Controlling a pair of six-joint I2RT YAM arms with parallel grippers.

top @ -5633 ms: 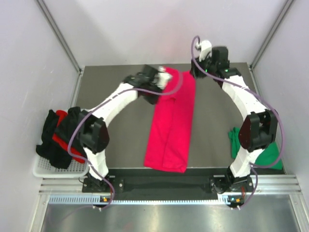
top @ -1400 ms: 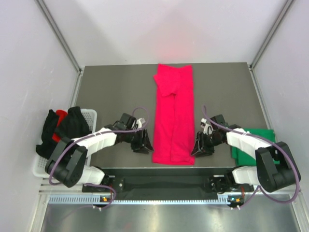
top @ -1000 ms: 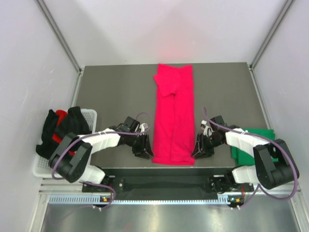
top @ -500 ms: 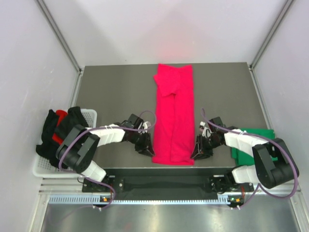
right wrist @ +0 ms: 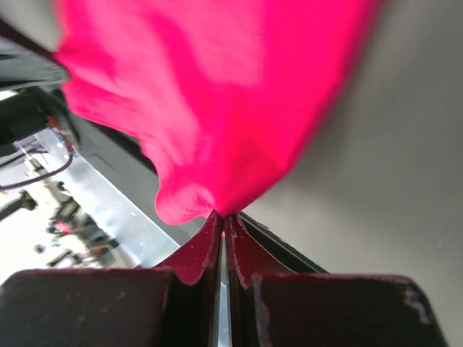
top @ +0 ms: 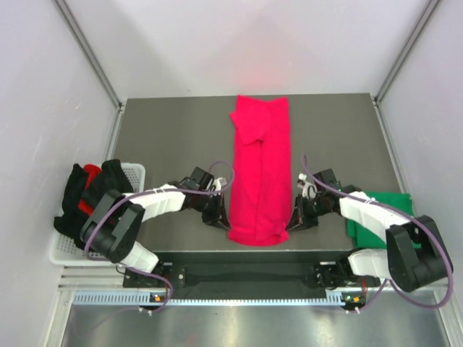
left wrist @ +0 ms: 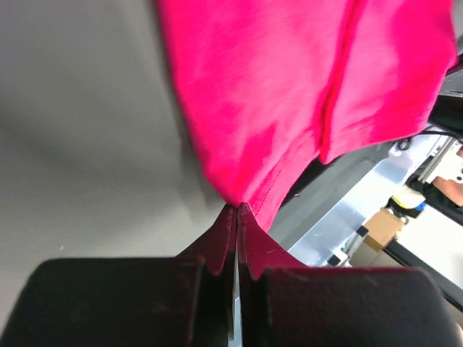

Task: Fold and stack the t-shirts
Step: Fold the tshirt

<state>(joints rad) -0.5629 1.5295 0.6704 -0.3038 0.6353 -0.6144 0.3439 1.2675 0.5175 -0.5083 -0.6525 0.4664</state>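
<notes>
count first: one crimson-pink t-shirt, one green t-shirt, one white basket, two arms. the dark heap in the basket shows black cloth in a couple of lumps with red cloth between them. how many shirts that makes, cannot tell.

containers now. the basket sits just off the left side of the grey surface, and the black and red cloth is piled in it and spills over its left rim. nothing else is in it that shows.

the crimson-pink t-shirt lies down the middle of the surface as a long narrow strip, far end near the back edge with a sleeve folded in, near end close to the front edge and rounded, drawn in a little. the green t-shirt lies flat at the near right of the surface, partly under the right arm, well apart from the pink one.

and the arms: both are folded low, forearms almost flat over the surface, reaching in toward the strip from either side. the left arm comes from the basket side and its wrist meets the near left corner of the pink shirt. the right arm mirrors it at the near right corner.

left wrist view: the left jaws are pressed together, fingers meeting with no gap, a pinch of pink hem caught at the tips. right wrist view: same story, the right jaws are clamped tight, fingers together, with a bunched fold of pink cloth gripped at the tips.
</notes>
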